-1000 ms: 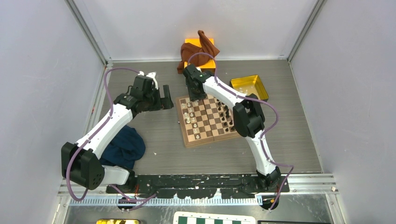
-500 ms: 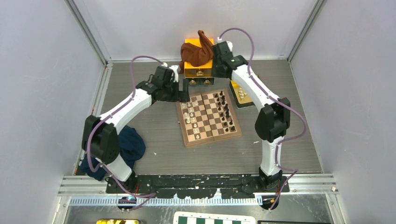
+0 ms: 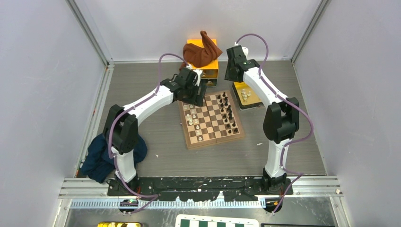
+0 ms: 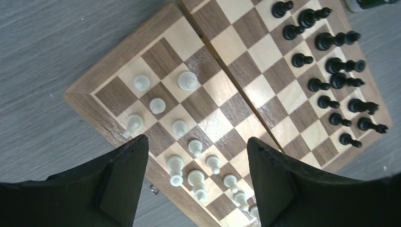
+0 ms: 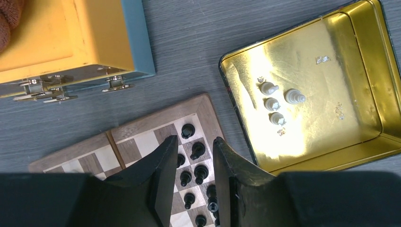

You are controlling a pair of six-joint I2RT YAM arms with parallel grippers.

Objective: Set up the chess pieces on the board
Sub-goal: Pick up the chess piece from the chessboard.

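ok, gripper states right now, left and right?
Left gripper: wide open, empty.
Right gripper: narrowly open, empty.

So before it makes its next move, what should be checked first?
1. Left tool empty: ok, jaws wide apart with nothing between them.
2. Right tool empty: ok, jaws slightly apart with nothing between them.
3. Every piece on the board: not ok, four white pieces lie in the gold tray.
4. White rows full: not ok, the corner square is bare.
5. Dark pieces in place: ok, they stand in two rows on their side.
6. Right tool lined up over a tray piece: not ok, the tray pieces lie off to its side.
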